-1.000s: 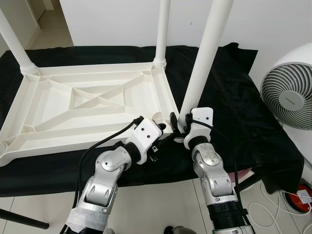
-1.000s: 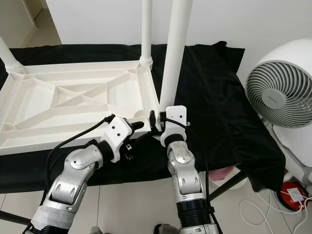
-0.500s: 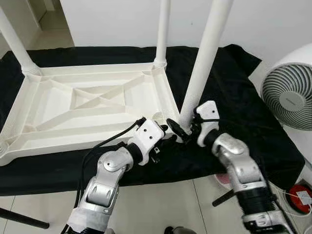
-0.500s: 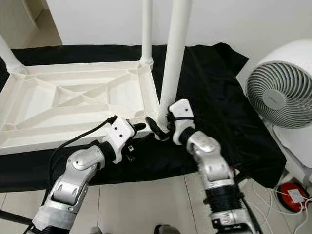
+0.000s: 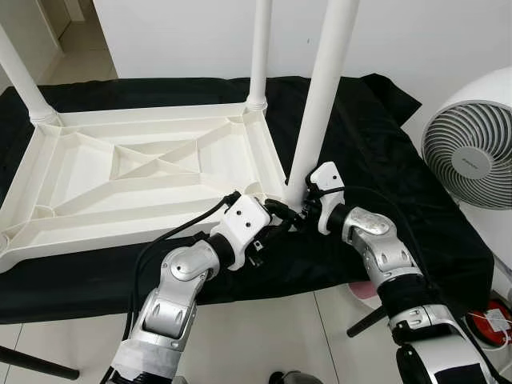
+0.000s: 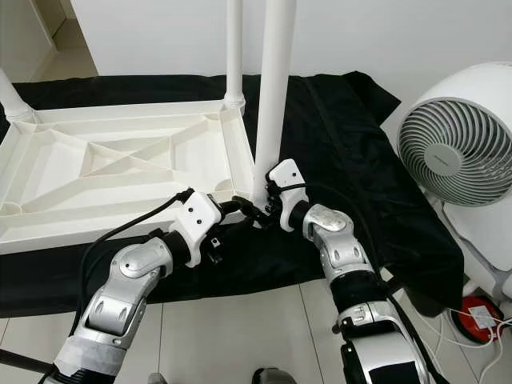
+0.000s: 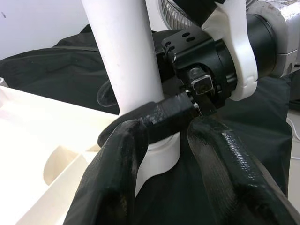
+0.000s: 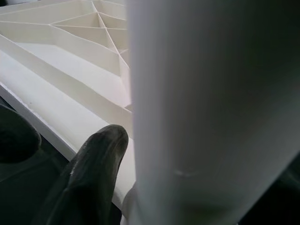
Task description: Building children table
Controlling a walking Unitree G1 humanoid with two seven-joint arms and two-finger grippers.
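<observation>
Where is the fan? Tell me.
The fan stands on the robot's right in both eye views, on the floor beyond the edge of the black cloth, right of the upturned table.

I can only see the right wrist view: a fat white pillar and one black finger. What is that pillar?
Observer: It is a table leg, standing upright at the near right corner of an upside-down white tabletop.
Operator: What is holding it?
Observer: The right gripper straddles the leg's base, one finger in front and one behind.
Operator: Is the other arm helping?
Observer: The left gripper reaches to the same corner, its fingers spread open.
Operator: Anything else nearby?
Observer: A white fan stands to the right, past the black cloth.
</observation>
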